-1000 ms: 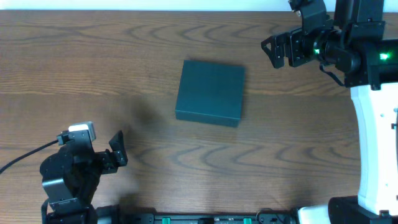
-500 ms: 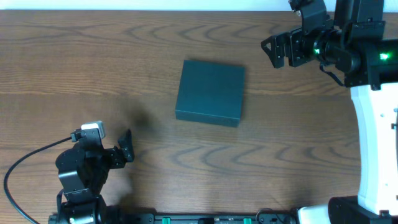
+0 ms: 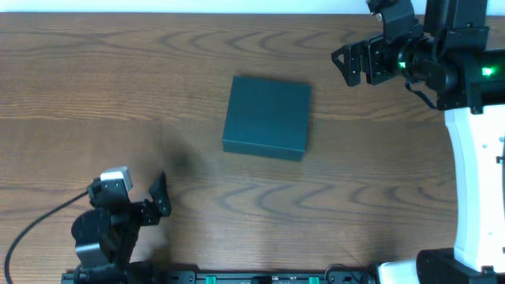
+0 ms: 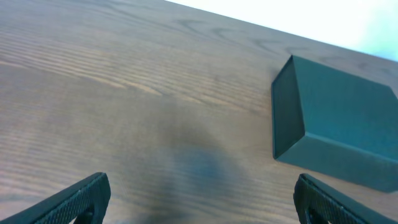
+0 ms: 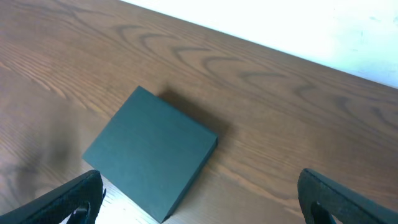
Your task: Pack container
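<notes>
The container [image 3: 266,117] is a dark grey-green square box lying shut at the middle of the wooden table [image 3: 118,87]. My left gripper [image 3: 151,202] hovers near the front left, well short of the box, open with nothing between its fingers. In the left wrist view the container [image 4: 339,124] lies ahead to the right of the left gripper [image 4: 202,200]. My right gripper [image 3: 346,66] is at the far right, apart from the box and open. In the right wrist view the container [image 5: 152,158] sits ahead between the spread fingers of the right gripper [image 5: 202,198].
A black cable [image 3: 39,225] trails from the left arm toward the front left edge. The white base of the right arm [image 3: 477,189] stands along the right side. The table's far edge [image 3: 197,13] meets a white strip.
My left arm has shifted a little to the right and back toward the front edge. The right arm and the container have not moved.
</notes>
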Robot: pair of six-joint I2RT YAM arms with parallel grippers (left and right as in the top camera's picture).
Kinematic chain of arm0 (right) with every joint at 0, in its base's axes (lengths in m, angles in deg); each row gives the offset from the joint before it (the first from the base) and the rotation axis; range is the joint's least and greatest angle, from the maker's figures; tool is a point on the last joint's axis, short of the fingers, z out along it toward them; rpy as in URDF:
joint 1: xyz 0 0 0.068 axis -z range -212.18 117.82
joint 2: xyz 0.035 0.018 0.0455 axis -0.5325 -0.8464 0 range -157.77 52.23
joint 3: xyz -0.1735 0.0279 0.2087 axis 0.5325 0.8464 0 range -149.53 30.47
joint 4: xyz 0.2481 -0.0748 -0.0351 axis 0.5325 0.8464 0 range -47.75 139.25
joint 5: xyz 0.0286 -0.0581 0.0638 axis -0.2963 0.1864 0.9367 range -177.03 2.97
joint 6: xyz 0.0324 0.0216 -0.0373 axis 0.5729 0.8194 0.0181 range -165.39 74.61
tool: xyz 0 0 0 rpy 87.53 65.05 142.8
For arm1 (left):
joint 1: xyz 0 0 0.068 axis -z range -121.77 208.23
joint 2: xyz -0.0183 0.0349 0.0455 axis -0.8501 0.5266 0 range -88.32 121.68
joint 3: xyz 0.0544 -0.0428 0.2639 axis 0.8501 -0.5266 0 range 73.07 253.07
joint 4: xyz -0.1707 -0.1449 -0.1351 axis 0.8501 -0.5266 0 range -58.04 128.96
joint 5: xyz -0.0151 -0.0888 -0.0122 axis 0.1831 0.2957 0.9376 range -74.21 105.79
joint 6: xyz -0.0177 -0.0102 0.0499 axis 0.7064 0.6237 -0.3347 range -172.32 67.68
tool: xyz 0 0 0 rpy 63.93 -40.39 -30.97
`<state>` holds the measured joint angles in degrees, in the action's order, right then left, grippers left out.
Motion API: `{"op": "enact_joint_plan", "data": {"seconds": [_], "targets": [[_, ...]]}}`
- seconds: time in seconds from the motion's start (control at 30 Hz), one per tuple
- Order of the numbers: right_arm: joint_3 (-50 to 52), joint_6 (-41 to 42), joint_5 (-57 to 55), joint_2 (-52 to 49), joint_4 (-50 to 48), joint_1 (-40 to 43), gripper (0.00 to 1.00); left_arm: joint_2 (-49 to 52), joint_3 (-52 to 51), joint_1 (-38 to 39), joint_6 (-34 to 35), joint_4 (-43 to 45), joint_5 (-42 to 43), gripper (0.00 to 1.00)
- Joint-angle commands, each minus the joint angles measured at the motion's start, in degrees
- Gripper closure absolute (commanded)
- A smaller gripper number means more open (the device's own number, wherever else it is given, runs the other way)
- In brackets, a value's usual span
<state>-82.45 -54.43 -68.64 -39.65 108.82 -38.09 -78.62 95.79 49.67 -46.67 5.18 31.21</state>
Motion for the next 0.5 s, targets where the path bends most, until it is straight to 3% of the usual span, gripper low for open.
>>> {"op": "enact_joint_plan", "data": {"seconds": [0.0,0.47], "targets": [[-0.48,0.42,0.04,0.04,0.07,-0.35,0.01,-3.21,-0.74,0.04,1.05,-1.2,-2.51,0.05],[-0.48,0.42,0.04,0.04,0.07,-0.35,0.01,-9.46,-14.73,1.84,4.94,9.55,-3.15,0.05]]}}
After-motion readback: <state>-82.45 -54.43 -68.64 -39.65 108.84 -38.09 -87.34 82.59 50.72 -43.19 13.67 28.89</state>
